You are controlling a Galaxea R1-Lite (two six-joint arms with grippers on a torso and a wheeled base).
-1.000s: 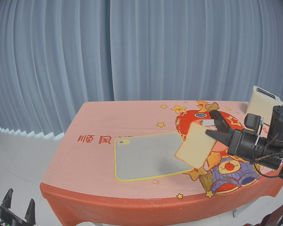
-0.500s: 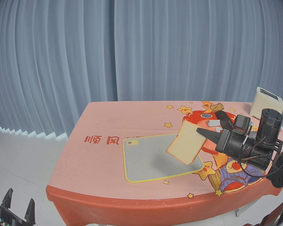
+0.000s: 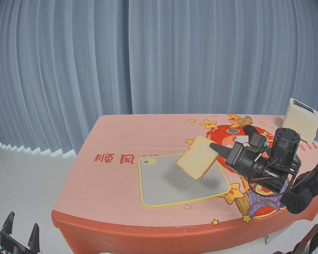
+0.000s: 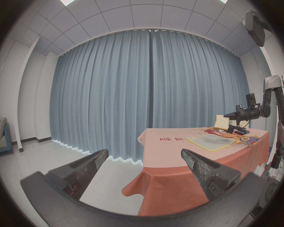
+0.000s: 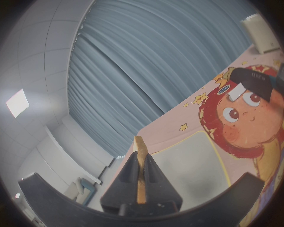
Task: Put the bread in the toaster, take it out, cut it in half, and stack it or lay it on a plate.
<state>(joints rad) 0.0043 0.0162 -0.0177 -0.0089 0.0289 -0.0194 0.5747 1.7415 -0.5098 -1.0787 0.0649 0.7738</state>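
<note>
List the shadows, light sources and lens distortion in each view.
Head view: the bread casts a soft shadow on the cutting board below; the curtain folds bow, fisheye. Left wrist view: ceiling lights at the top edge, dark corners. Right wrist view: one bright ceiling panel, the cutting board edges curve, dark rim.

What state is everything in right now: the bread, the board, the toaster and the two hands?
Bread: whole, tilted, held in the air over the board.
Right hand: shut on the bread's edge.
Left hand: open, low beside the table.
Board: flat on the table, under the bread.
Toaster: upright at the table's far right corner, no bread sticking out.
</note>
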